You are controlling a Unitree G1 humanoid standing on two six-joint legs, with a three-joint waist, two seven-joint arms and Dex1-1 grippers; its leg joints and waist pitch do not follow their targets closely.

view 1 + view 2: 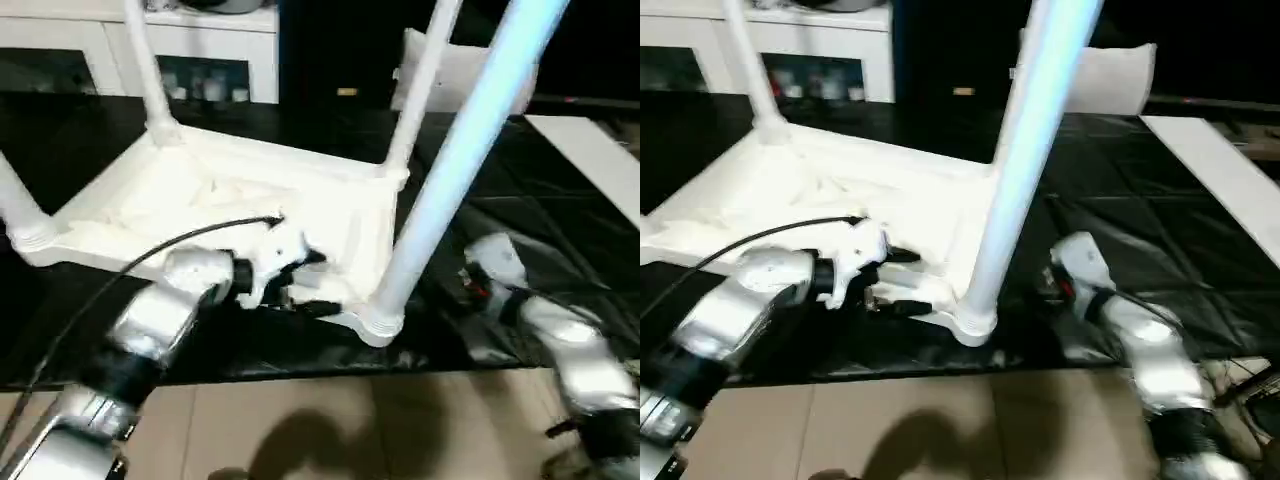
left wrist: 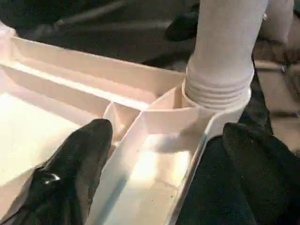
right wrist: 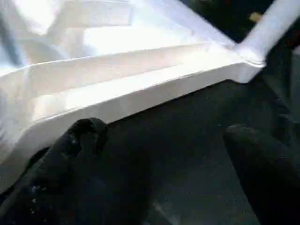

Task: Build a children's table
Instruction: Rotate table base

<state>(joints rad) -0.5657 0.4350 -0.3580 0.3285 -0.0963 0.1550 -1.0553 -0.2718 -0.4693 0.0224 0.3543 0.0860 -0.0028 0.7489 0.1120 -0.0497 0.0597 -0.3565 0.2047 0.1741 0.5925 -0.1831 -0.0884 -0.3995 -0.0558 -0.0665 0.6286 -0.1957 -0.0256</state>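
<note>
Where the table lies: children's table (image 1: 200,200) upside down on the black mat (image 1: 560,230), ribbed underside up, its near rim close to the mat's near edge
Legs: four stand up from the corner sockets, far left leg (image 1: 148,70), far right leg (image 1: 420,80), near left leg (image 1: 15,210), near right leg (image 1: 470,140)
Long axis: each leg runs upward from the top, the near right leg leaning toward the camera, seated in the near right socket (image 1: 375,320)
Left gripper: left gripper (image 1: 300,280) is spread wide at the table's near rim, just beside the near right socket
Left fingers: in the wrist view one finger (image 2: 75,164) sits inside the ribbed tray and the other finger (image 2: 262,159) outside it, the rim wall between them and not clamped
Right gripper: right gripper (image 1: 1055,275) hangs over the mat on the right of the table, near the near right socket but apart from it, spread wide and holding nothing
Right fingers: its fingertips (image 3: 79,150) point at the table's outer rim, with bare mat between them and the plastic
Nearer arm: the left one, already astride the rim; the right one has a gap to cross
Judgement: assembly looks about complete, since every socket carries a leg
Next move turns on: the rim lies between the left fingers and ahead of the right ones, so closing both on the rim would likely give the hold for turning the table upright
Risk: the tall near right leg stands between the two arms and could be knocked
</note>
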